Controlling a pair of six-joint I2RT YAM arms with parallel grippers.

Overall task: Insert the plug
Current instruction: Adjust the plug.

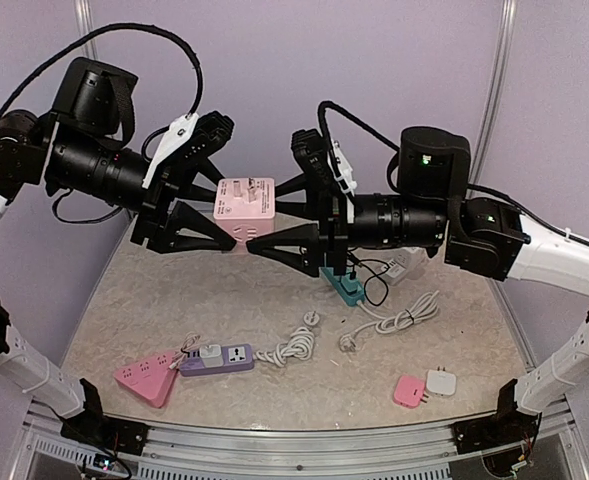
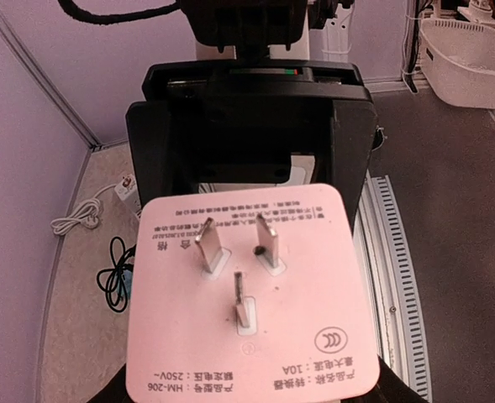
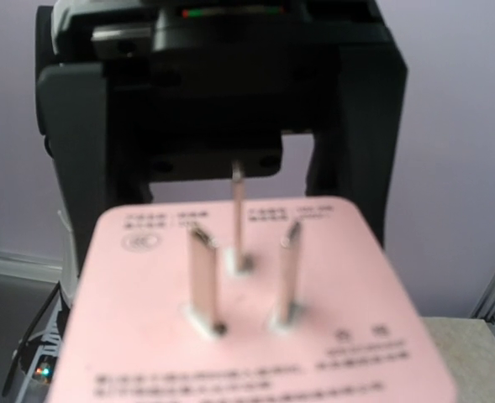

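Zero progress on the actual insertion, folks: pink plastic three-pin cube plug [image 1: 246,202] hangs above the back edge of the bench [image 1: 214,305], right gripper [image 1: 274,216] clamped on it, so is the left gripper [image 1: 222,214].

Smooth matt pink plastic on the adapter [image 1: 246,205] between left gripper [image 1: 229,218] and right gripper [image 1: 266,220] — bright bare metal on its prongs [image 2: 209,246]. Matt black plastic for both grippers' fingers [image 1: 189,232]; beneath them, dull, rough-looking speckled tabletop [image 1: 224,310].
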